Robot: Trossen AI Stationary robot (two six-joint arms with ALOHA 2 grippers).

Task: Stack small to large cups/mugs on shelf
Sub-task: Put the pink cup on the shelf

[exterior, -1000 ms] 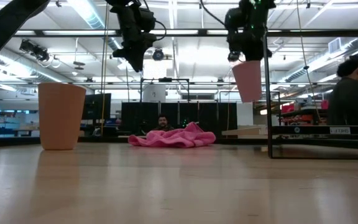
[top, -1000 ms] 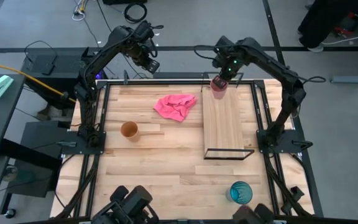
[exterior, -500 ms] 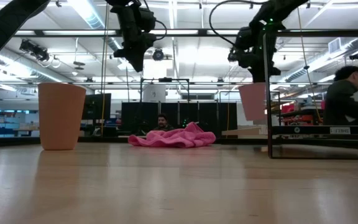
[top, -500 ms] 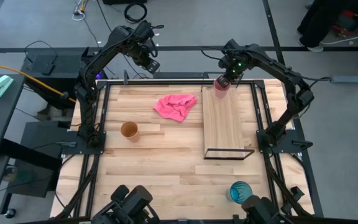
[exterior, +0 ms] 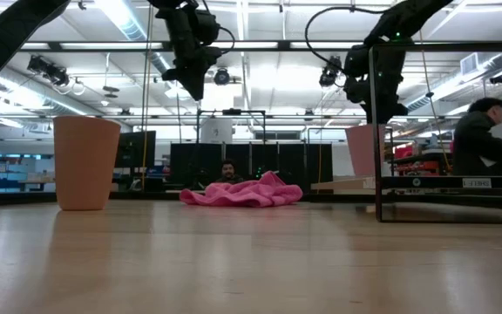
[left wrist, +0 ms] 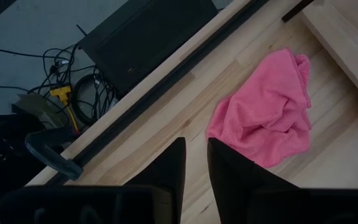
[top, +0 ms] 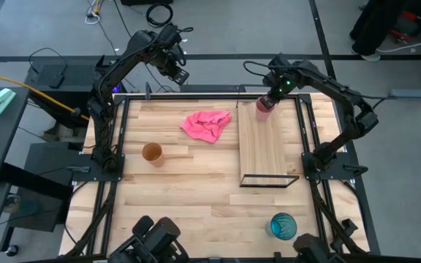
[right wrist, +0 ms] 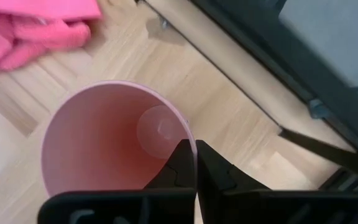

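Observation:
The pink cup (top: pixel 263 105) stands upright at the far end of the light-wood shelf (top: pixel 262 150); in the low view the pink cup (exterior: pixel 365 150) has its base at the board's top. My right gripper (right wrist: pixel 196 149) is shut on it. The orange-brown cup (top: pixel 151 153) stands on the tabletop at the left, and the teal-blue cup (top: pixel 283 226) stands near the front right. My left gripper (top: pixel 180 75) hangs slightly open and empty above the table's far edge. My right gripper pinches the pink cup's rim (right wrist: pixel 188 134) with one finger inside the cup and one outside, on its far-right side. The fingers come from above, pointing down. The cup stays upright below them; whether its base rests on the shelf board I cannot tell.
A crumpled pink cloth (top: pixel 207 124) lies on the tabletop left of the shelf. The shelf's black wire frame (top: pixel 270 180) stands up at its near end. People show in the room behind (exterior: pixel 486 144).
My right gripper has come down and gone a little toward the table's right edge with the pink cup. The cup stayed upright and went from hanging well above the shelf to the level of the board at its far end.

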